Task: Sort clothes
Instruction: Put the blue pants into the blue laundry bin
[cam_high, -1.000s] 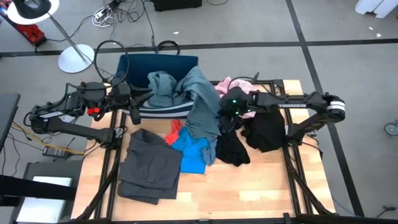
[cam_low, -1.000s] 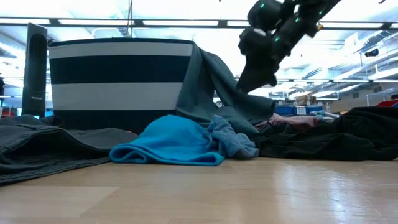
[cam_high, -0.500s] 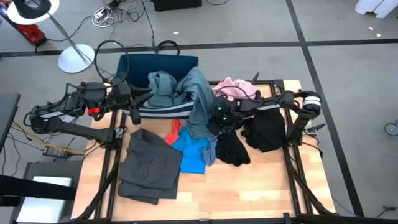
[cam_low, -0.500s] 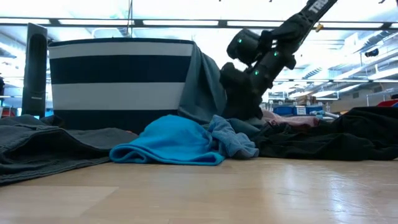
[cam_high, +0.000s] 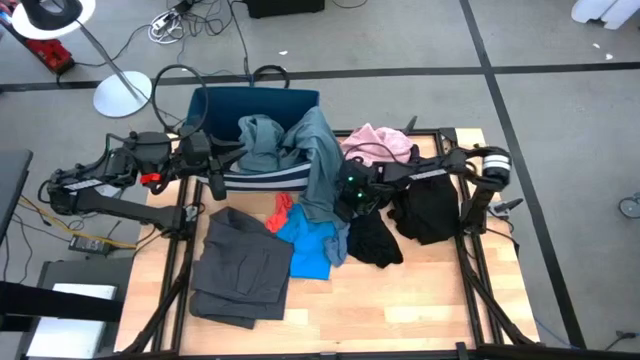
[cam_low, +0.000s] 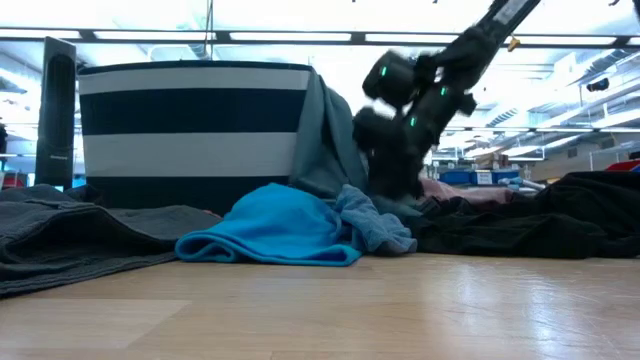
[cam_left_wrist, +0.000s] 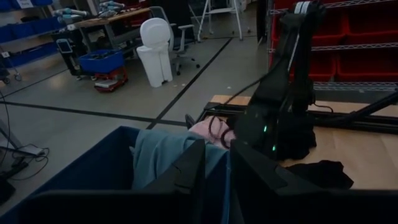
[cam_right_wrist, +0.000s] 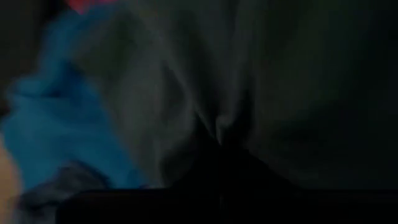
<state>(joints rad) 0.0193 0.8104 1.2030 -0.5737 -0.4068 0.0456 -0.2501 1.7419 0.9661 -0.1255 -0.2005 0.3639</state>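
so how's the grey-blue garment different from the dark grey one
The grey-blue garment hangs over the rim of the bin, trailing onto the table; the dark grey garment lies spread flat on the wood. The grey-blue one is paler, and the right gripper is shut on it; nothing touches the dark grey one. Both are soft fabric.
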